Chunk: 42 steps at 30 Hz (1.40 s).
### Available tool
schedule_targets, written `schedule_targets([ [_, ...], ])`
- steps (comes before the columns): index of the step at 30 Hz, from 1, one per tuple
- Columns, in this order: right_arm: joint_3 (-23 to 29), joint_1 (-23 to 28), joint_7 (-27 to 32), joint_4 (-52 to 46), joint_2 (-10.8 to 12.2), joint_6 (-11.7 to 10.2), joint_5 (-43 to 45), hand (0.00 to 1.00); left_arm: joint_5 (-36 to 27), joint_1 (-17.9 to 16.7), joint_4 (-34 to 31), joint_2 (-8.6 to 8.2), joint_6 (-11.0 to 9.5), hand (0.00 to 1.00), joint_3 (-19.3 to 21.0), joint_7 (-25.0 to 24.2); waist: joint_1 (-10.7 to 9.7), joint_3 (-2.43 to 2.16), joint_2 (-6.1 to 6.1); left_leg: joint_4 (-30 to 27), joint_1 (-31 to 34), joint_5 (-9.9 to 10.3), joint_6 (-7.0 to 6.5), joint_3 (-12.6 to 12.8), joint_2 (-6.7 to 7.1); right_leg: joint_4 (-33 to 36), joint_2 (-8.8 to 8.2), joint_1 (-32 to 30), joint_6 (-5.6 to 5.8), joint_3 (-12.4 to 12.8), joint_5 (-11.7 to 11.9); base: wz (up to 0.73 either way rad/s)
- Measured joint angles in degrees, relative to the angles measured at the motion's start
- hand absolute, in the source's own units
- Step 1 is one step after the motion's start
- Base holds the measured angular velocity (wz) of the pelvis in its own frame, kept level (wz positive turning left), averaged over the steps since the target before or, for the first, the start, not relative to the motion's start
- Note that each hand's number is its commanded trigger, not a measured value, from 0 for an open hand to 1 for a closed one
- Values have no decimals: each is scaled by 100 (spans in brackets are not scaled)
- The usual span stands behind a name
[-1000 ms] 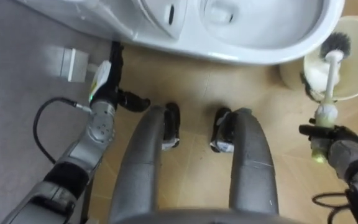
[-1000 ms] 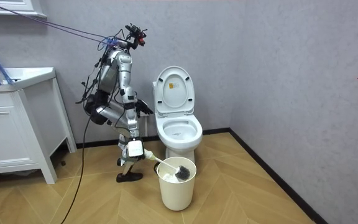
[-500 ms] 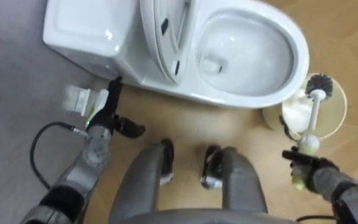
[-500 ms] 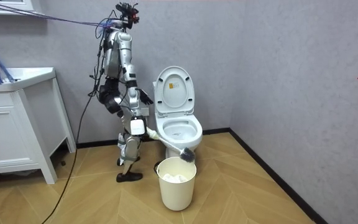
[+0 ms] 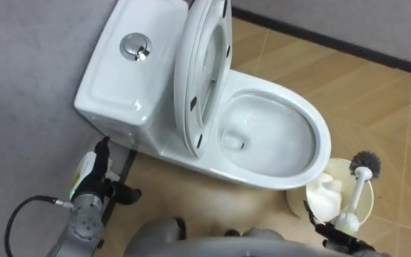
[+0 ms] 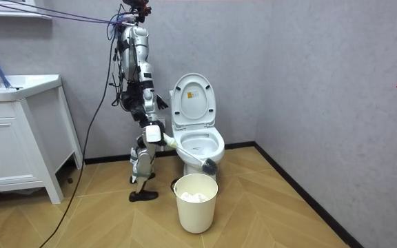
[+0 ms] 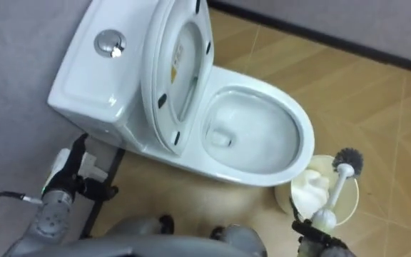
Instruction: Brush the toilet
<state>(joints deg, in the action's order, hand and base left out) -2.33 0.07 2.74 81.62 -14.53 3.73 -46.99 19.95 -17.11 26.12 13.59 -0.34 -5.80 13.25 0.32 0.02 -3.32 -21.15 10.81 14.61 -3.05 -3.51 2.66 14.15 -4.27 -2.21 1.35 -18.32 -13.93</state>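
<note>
The white toilet [image 5: 318, 135] stands against the grey wall with its lid and seat [image 5: 204, 71] raised and its bowl open. My right hand [image 5: 332, 234], at the lower right edge, is shut on the handle of the toilet brush [image 5: 355, 191]. The white shaft slants up to a dark bristle head [image 7: 347, 158]. That head hangs over the far rim of a cream waste bin [image 5: 300, 207] in front of the bowl. In the room view the brush [image 6: 208, 166] hangs just above the bin [image 6: 196, 203], near the bowl's front. My left hand [image 5: 93, 177] hangs open beside the tank [image 5: 116, 86].
Crumpled white paper [image 5: 325, 194] lies in the bin. A white vanity cabinet [image 6: 16, 145] stands at the room view's left. I stand upright at the toilet's side, near the wall. Wood floor stretches beyond the bowl and bin.
I have straightened up from a bent stance, so the eye views now take in the whole toilet. The brush head has risen out of the bin and moved toward the bowl's front.
</note>
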Motion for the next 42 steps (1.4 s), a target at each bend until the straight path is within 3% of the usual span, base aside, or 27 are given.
schedule_targets([
  [3,129,17,-105,2,5,4,454,100,470,-193,-167,-150,-8,0,309,17,57,11,-3,200,-318,-16,18,6,1,-295,49,343,4,1,95,-1],
  [10,136,-50,-72,-176,13,-4,909,100,1205,-416,-952,-156,-8,0,422,278,179,23,-59,352,-580,-52,41,-155,15,-383,53,630,4,-84,96,10],
  [14,142,-75,-83,-286,14,-79,1375,100,1894,-688,-1994,-138,47,0,566,303,306,37,-85,263,-566,-57,45,-208,31,-454,65,728,0,-166,103,13],
  [16,150,-99,-73,-268,11,-138,1602,100,2244,-707,-2495,-101,-30,0,571,385,335,51,-66,218,-548,-57,45,-329,64,-459,64,780,1,-244,103,33],
  [18,143,-204,-41,-255,8,-255,1778,100,2399,-643,-2929,-92,-233,0,565,508,379,57,1,179,-556,-56,44,-431,88,-474,64,833,2,-248,103,17],
  [22,139,-344,-98,-278,12,-370,2168,100,2603,-428,-3268,-83,-398,0,565,626,466,62,108,173,-541,-59,53,-466,98,-457,73,865,-3,-293,107,6],
  [24,145,-398,-96,-302,11,-412,2339,100,2706,-417,-3512,22,-547,0,569,766,474,59,124,183,-539,-81,73,-539,111,-459,77,861,-8,-318,111,8],
  [27,145,-432,-91,-291,9,-531,2491,100,2764,-419,-3617,160,-730,0,574,915,490,56,132,194,-548,-88,82,-545,111,-466,96,861,-16,-317,116,2],
  [35,82,-484,-308,-281,-71,-618,3017,100,2957,-422,-3512,179,-749,0,493,980,470,44,119,232,-557,-99,95,-505,104,-541,105,815,-29,-229,124,-3],
  [42,-112,-559,-351,-292,-75,-627,4031,100,2970,-506,-3141,389,-549,0,-361,493,363,24,22,258,-584,-101,92,-486,98,-546,92,822,-28,-223,123,0],
])
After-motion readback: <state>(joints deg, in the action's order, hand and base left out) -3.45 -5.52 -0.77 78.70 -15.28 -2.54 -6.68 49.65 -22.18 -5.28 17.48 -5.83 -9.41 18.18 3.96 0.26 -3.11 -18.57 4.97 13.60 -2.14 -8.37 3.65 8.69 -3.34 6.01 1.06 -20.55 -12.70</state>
